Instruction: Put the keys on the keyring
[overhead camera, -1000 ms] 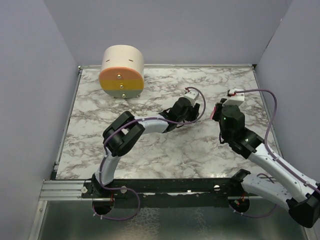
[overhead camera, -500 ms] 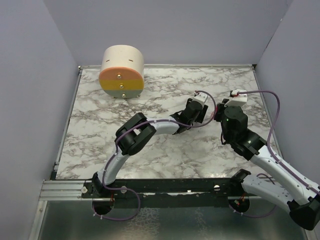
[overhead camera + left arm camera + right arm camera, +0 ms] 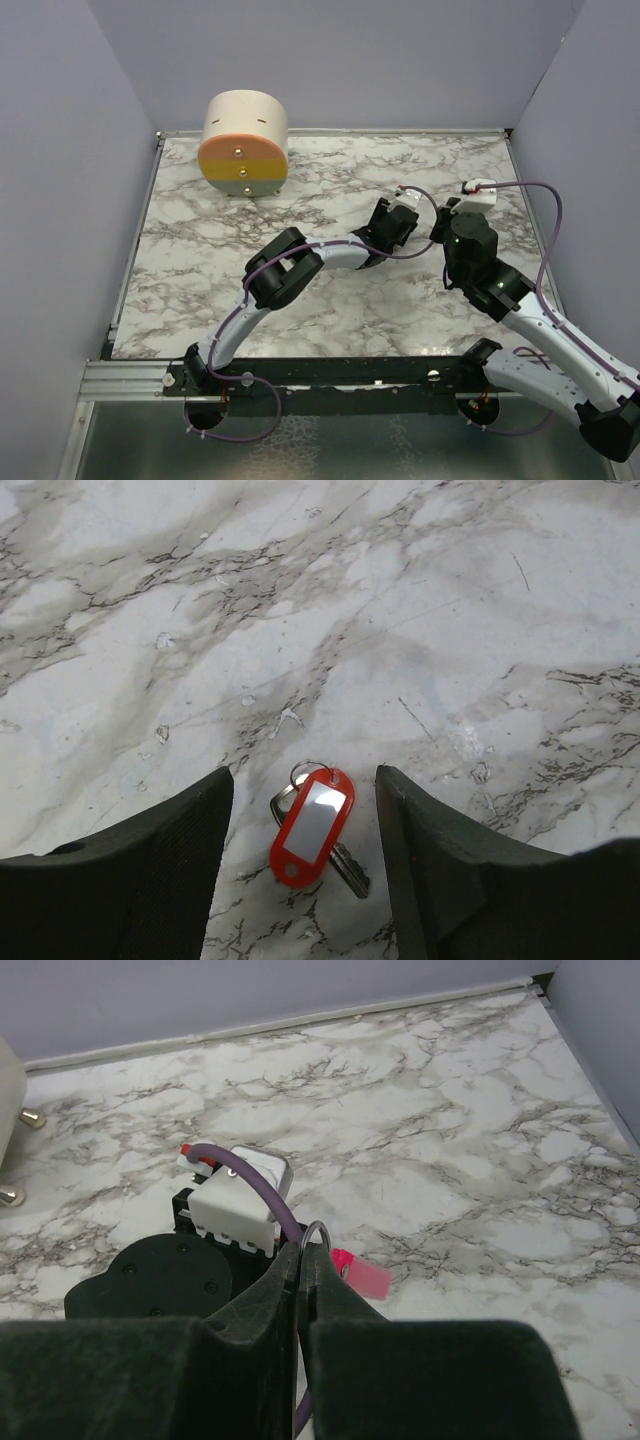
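On the table (image 3: 450, 610), keys (image 3: 312, 827) between fingers (image 3: 170, 850) of the wide left hand (image 3: 305, 776); right hand (image 3: 303, 1256) tight on keyring (image 3: 365, 1278), left wrist (image 3: 235, 1205) ahead.

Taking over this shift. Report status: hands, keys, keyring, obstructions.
Left hand open above the keys, which lie flat on the marble. Right hand shut on the keyring. Nothing seen blocking the keys.

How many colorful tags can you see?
2. A red tag lies on the table beside a key, below the open left gripper. A pink tag hangs from the ring the right gripper holds.
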Controlling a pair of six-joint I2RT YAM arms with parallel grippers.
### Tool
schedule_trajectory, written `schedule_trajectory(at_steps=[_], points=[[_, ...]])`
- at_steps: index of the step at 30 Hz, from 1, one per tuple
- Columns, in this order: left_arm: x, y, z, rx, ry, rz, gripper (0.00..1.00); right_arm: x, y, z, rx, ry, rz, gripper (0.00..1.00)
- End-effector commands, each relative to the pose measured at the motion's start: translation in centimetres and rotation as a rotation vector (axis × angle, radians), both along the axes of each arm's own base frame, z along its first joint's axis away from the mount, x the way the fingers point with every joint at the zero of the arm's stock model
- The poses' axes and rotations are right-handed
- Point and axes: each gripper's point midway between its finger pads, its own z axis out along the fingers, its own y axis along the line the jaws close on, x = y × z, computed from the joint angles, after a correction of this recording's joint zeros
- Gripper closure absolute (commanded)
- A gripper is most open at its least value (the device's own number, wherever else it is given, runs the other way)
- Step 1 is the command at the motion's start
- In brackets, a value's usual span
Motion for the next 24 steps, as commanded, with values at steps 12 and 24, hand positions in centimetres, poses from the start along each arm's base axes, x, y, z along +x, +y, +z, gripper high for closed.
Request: schedule_trajectory(at_steps=[12,24], points=[[-0.5,1.5,-2.5,0.125,0.034,0.018,0.38,0.0,0.5,1.1,0.03,-0.031,0.022,0.99],[-2.1,5.5,-2.7,0.138,0.068,0.03,0.38,0.0,0.7,1.1,0.035,-0.03,0.035,0.99]])
